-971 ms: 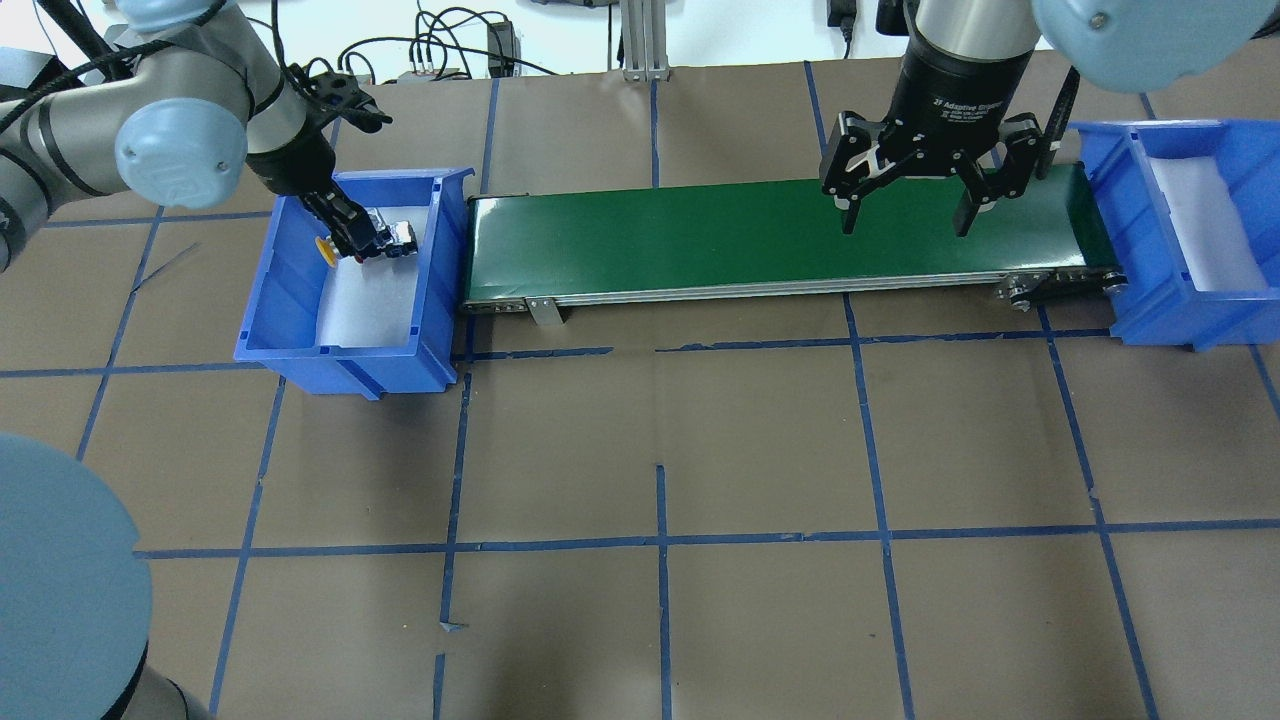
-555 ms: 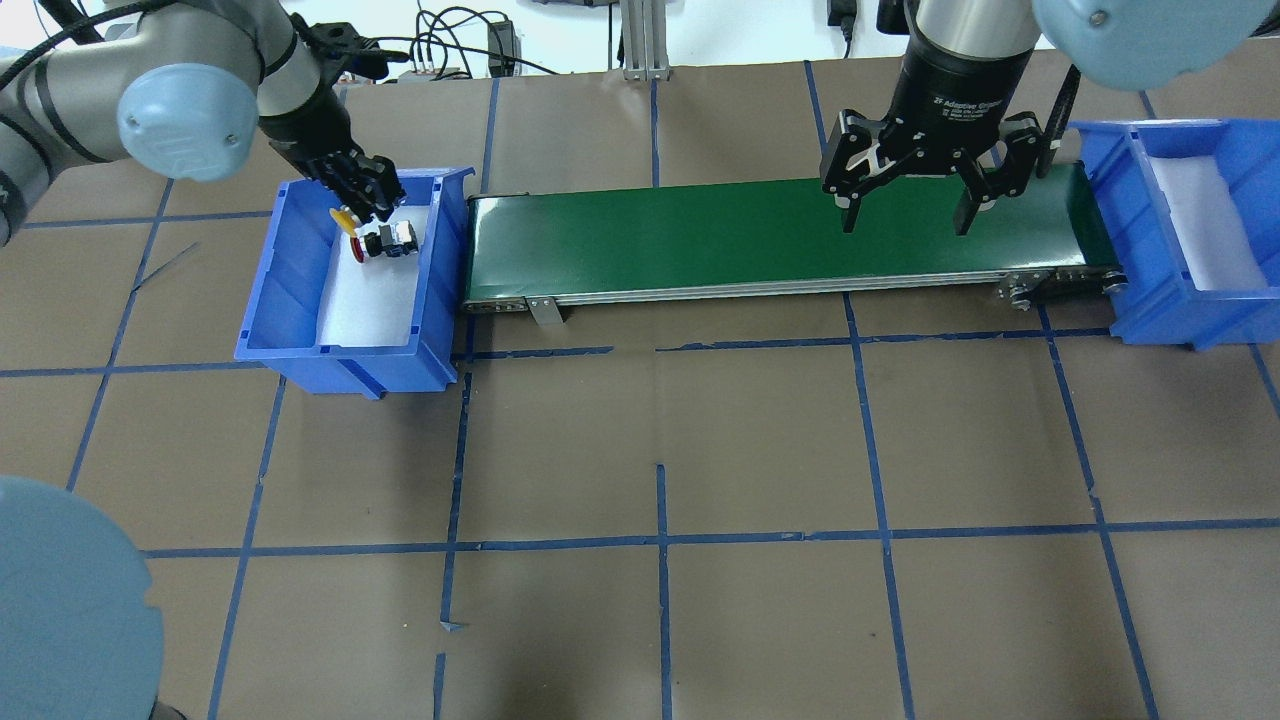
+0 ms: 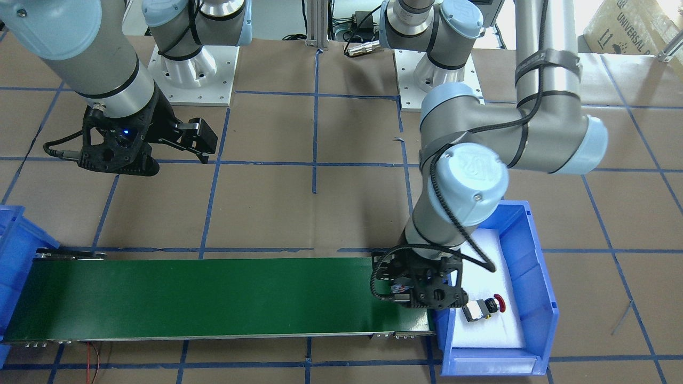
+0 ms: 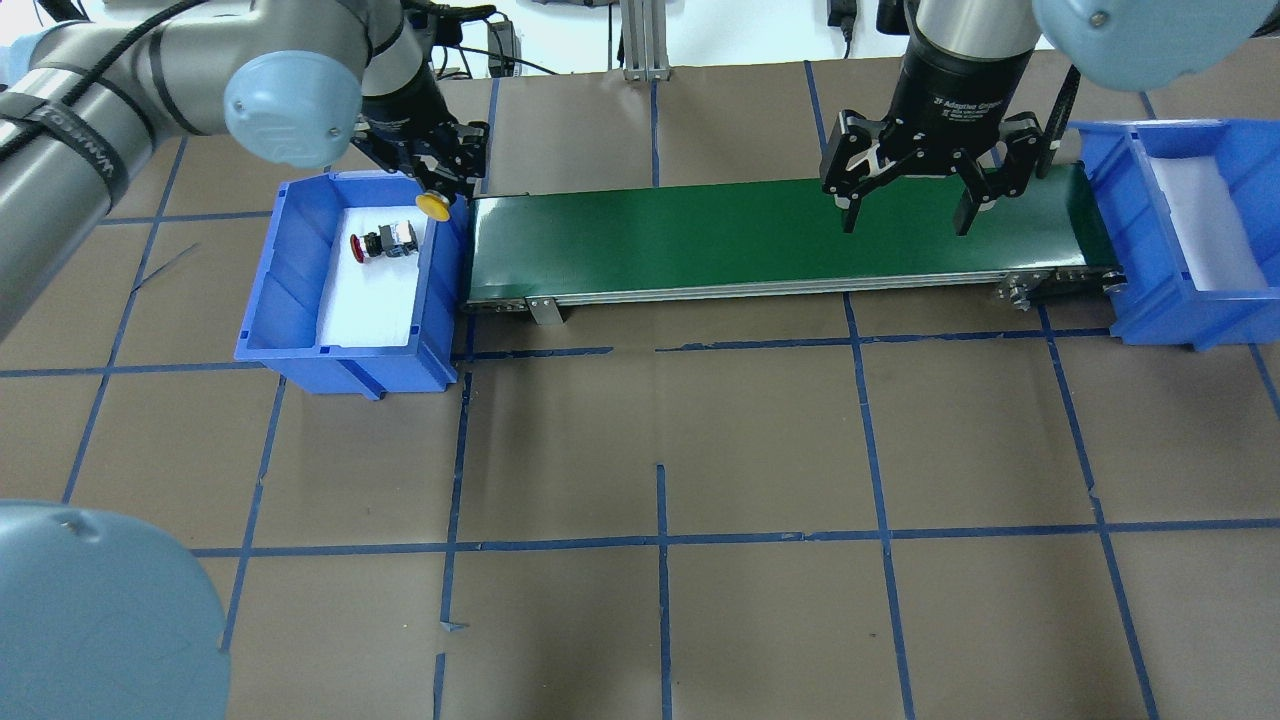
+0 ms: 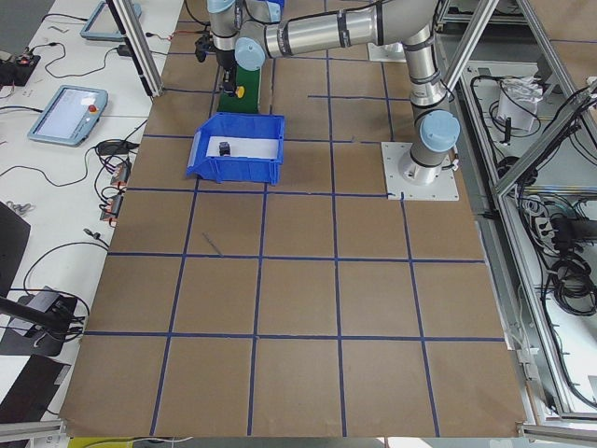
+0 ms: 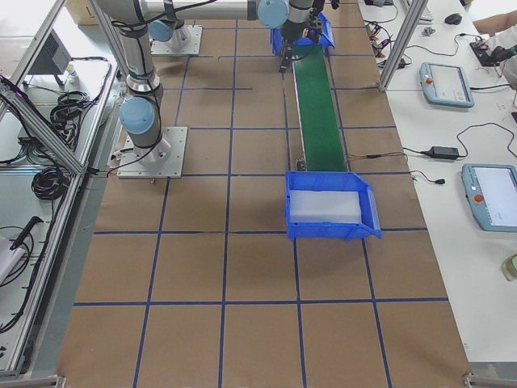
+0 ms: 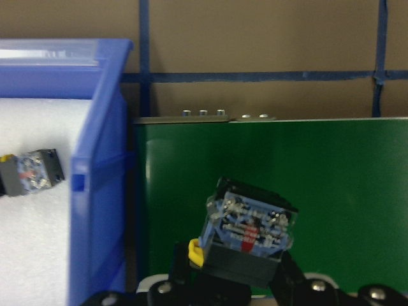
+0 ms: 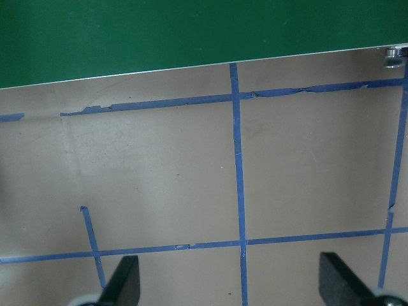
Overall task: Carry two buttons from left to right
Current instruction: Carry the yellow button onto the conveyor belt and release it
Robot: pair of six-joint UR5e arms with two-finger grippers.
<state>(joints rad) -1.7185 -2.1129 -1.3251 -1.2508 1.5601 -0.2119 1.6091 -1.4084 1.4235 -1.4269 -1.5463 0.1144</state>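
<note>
My left gripper (image 4: pixel 443 190) is shut on the yellow button (image 4: pixel 434 205) and holds it over the left blue bin's right wall, at the left end of the green conveyor belt (image 4: pixel 700 235). In the left wrist view the held button's silver-grey contact block (image 7: pixel 250 229) sits above the belt (image 7: pixel 306 178). The red button (image 4: pixel 380 243) lies on its side on white foam in the left bin (image 4: pixel 290 290); it also shows in the front view (image 3: pixel 483 308) and the left wrist view (image 7: pixel 29 172). My right gripper (image 4: pixel 907 215) is open and empty above the table, on the near side of the belt's right part.
A second blue bin (image 4: pixel 1160 300) with white foam stands at the belt's right end. The belt's metal frame (image 4: pixel 760 290) runs along its near side. Brown paper with blue tape lines (image 4: pixel 660 540) covers the table.
My left gripper has lifted the yellow button out of the left bin and carried it right, to the belt's left end. The red button stays in the bin. The right arm has not moved.
</note>
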